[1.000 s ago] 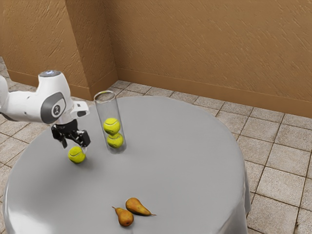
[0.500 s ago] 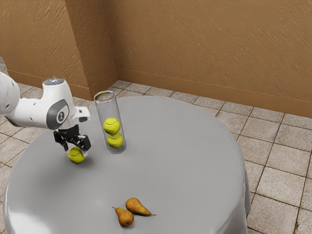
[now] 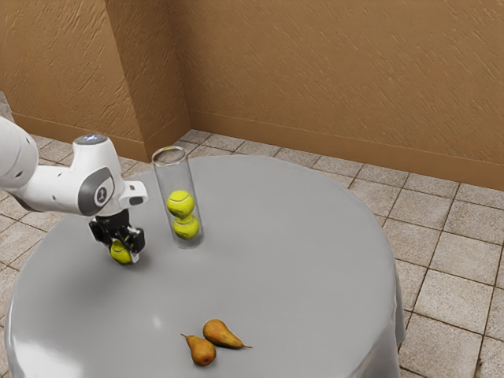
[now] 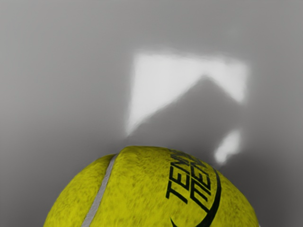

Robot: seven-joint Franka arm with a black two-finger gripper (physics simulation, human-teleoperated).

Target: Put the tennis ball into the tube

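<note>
Tool (image 3: 122, 254) around tennis ball (image 4: 142, 189), near clear tube (image 3: 175, 175); cannot tell if wide or gripping.

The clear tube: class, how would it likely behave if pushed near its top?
The clear tube would probably tip rather than slide, since it stands tall and narrow on the table. The two tennis balls in its lower half may steady it somewhat. Its straight, smooth wall suggests it is fairly stiff.

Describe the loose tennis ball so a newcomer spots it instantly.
Start at the round grey table, robot arm side. The tennis ball is right at the black gripper. Two lookalikes are stacked inside the clear tube; this one is outside.
</note>
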